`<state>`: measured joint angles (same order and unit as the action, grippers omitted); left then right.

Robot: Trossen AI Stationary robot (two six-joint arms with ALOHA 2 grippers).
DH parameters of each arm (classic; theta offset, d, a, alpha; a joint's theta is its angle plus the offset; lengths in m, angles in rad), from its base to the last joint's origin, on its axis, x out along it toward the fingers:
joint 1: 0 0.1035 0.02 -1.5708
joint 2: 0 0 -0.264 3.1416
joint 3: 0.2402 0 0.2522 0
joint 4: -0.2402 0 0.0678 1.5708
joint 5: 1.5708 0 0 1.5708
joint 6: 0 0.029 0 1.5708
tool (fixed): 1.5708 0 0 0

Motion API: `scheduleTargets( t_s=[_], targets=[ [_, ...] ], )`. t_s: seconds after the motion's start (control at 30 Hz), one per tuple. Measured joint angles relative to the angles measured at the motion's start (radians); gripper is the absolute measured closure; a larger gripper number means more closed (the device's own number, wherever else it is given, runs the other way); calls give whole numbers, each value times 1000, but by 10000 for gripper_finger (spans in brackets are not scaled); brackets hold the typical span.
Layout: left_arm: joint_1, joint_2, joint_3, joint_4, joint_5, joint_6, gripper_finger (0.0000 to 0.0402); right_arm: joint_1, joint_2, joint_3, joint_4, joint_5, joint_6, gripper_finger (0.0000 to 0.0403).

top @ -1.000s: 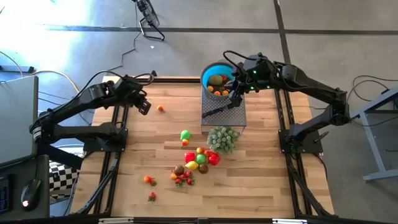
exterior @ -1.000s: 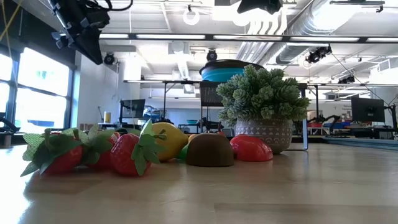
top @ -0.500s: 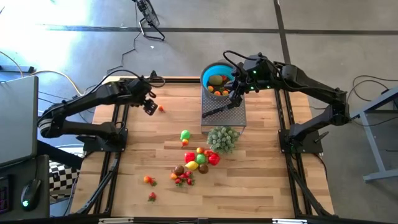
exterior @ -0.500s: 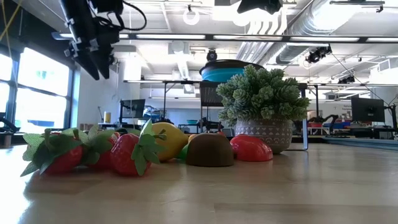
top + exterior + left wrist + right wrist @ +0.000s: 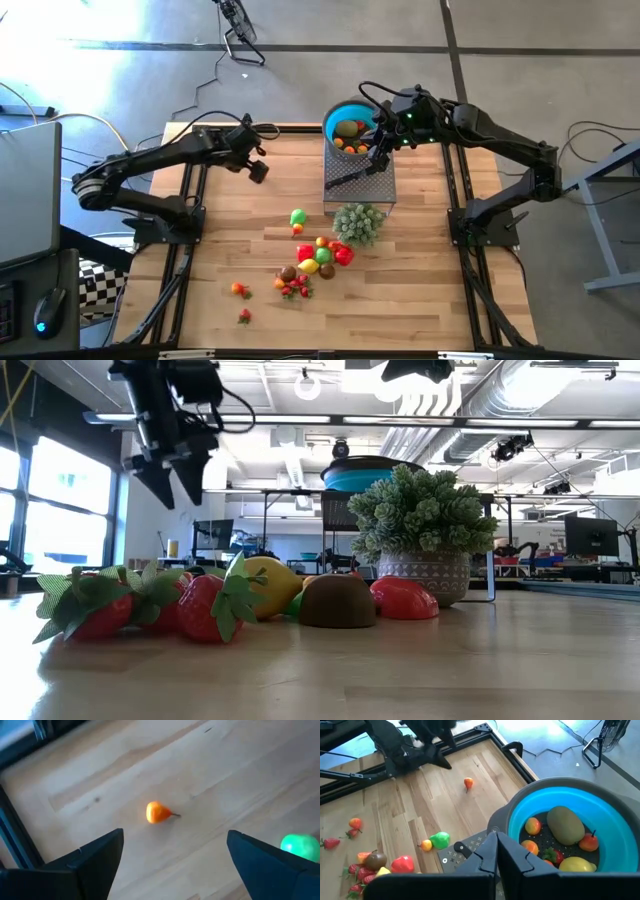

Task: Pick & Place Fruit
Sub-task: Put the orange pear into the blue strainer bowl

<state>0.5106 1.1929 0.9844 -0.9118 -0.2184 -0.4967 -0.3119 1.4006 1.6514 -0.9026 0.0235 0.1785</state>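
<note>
Over the far left part of the wooden table (image 5: 220, 250), the left gripper (image 5: 258, 172) hangs with its fingers spread wide and nothing between them; in its wrist view the two dark fingers (image 5: 95, 855) frame a small orange fruit (image 5: 158, 813) that lies alone on the boards, apart from both fingertips, with a green fruit (image 5: 300, 845) at the edge of that picture. From above, the gripper covers the orange fruit. The right gripper (image 5: 379, 158) is beside the blue bowl (image 5: 334, 117) at the far edge of the table, its fingers (image 5: 492, 857) pressed together and empty. The bowl already holds several fruits, among them a brown kiwi (image 5: 565, 824), a yellow lemon (image 5: 578, 864), and small red and orange pieces. The remaining fruit lies mid-table: the green one (image 5: 298, 216) with a small orange one touching it, then a tight heap of red, yellow, green and brown pieces (image 5: 322, 255) just beside a pale green potted plant (image 5: 358, 222), and nearer the front a few strawberries (image 5: 241, 290) scattered apart. In the low view the strawberries (image 5: 205, 605) and a brown kiwi half (image 5: 338, 603) sit in front of the plant.
</note>
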Motion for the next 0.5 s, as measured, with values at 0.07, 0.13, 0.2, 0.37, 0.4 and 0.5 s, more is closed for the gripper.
scheduleTargets(
  t_s=[0.07,0.13,0.2,0.37,0.4,0.5],
  targets=[
    [0,33,0,-6,4,-50,52,0,0,0,0,0,0,401],
    [0,69,0,-3,8,-85,52,0,0,0,0,0,0,401],
    [0,112,0,-1,13,-105,52,0,0,0,0,0,0,401],
    [0,209,0,10,18,-111,52,0,0,0,0,0,0,401],
    [0,225,0,20,18,-111,52,0,0,0,0,0,0,401],
    [0,260,0,62,18,-111,52,0,0,0,0,0,0,401]
  ],
)
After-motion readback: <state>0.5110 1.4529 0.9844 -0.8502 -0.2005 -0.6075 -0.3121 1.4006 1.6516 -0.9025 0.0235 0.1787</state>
